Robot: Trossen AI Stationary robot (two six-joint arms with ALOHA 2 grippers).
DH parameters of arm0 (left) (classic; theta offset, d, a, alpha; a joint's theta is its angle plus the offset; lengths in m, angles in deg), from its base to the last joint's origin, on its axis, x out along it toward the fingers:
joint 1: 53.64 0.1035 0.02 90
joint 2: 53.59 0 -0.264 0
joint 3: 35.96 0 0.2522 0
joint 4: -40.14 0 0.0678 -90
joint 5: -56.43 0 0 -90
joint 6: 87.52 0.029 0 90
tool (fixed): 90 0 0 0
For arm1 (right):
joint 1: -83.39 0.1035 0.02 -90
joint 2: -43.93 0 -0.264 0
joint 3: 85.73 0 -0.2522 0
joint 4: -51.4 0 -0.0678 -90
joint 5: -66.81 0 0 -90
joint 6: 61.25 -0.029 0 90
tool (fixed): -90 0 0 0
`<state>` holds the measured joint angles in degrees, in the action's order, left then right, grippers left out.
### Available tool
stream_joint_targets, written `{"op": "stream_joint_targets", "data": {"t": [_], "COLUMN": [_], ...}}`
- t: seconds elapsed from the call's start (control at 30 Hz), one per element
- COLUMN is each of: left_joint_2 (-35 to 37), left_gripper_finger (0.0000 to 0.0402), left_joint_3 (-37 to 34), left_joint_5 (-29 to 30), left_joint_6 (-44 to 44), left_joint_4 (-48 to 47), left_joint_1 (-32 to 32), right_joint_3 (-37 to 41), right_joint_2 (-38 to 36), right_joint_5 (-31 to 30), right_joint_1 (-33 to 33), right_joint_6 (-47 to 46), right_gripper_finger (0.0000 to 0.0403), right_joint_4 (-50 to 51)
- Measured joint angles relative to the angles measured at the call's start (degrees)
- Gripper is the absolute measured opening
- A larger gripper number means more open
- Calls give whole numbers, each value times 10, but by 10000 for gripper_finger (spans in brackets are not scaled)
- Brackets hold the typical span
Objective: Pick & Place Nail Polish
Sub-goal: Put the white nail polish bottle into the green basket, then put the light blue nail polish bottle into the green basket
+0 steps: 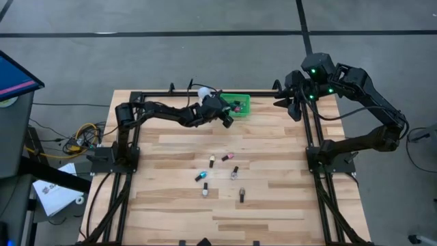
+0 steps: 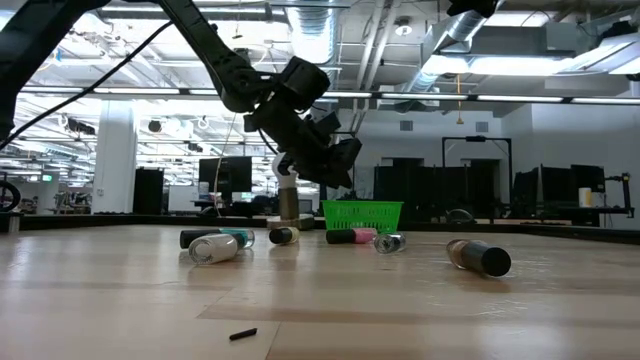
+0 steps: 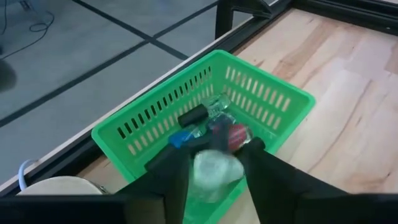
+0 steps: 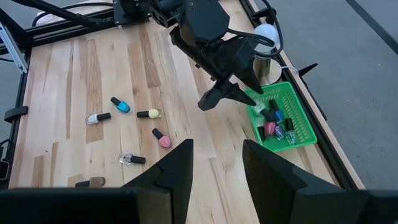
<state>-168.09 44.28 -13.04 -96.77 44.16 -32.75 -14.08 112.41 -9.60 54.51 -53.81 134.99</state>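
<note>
My left gripper (image 1: 227, 119) hangs over the near edge of the small green tray (image 1: 237, 104) at the table's far middle and is letting go of a pale, clear nail polish bottle (image 3: 214, 169). The tray (image 3: 249, 99) holds several bottles, dark-capped, blue, red and clear. Several more bottles (image 1: 212, 162) lie on their sides on the wood at the table's middle; they also show in the right wrist view (image 4: 120, 104). My right gripper (image 4: 216, 165) is open and empty, held high at the far right (image 1: 290, 104). My left gripper is releasing the pale bottle from (image 3: 205, 171) between its two fingers (image 3: 171, 171). The fingers slant down from the table's left. The bottle is lifted clear, just above the tray's near wall. Which part of the bottle the fingers are on is blurred.
A white dome-topped object (image 1: 203, 92) on a round base (image 4: 267, 68) stands just left of the tray, close to my left arm. Black frame rails (image 1: 311, 137) run along the table's left, right and far edges. Bare wood lies toward the near edge (image 1: 225, 219).
</note>
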Motion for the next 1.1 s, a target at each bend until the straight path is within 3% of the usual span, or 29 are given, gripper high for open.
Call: {"op": "stream_joint_targets", "data": {"t": [0.23,0.3,0.43,0.63,0.73,0.87,1.1], "left_joint_2": [2,15,86,226,287,340,326], "left_gripper_finger": [186,188,183,182,191,209,223], "left_joint_3": [0,-1,1,-45,-107,-194,-293], "left_joint_5": [2,-39,-113,-136,-136,-91,-14], "left_joint_6": [0,0,-1,58,29,-48,-165], "left_joint_4": [0,-5,-64,-217,-236,-231,-160], "left_joint_1": [1,-3,-31,-127,-184,-258,-376], "right_joint_3": [0,0,0,0,0,0,0], "right_joint_2": [0,0,0,0,0,0,1], "right_joint_5": [0,1,1,1,1,1,1], "right_joint_1": [9,16,27,31,31,31,31], "right_joint_6": [0,0,0,1,3,4,2], "right_gripper_finger": [131,131,131,131,131,131,131], "right_joint_4": [0,0,0,-1,-3,-5,-23]}}
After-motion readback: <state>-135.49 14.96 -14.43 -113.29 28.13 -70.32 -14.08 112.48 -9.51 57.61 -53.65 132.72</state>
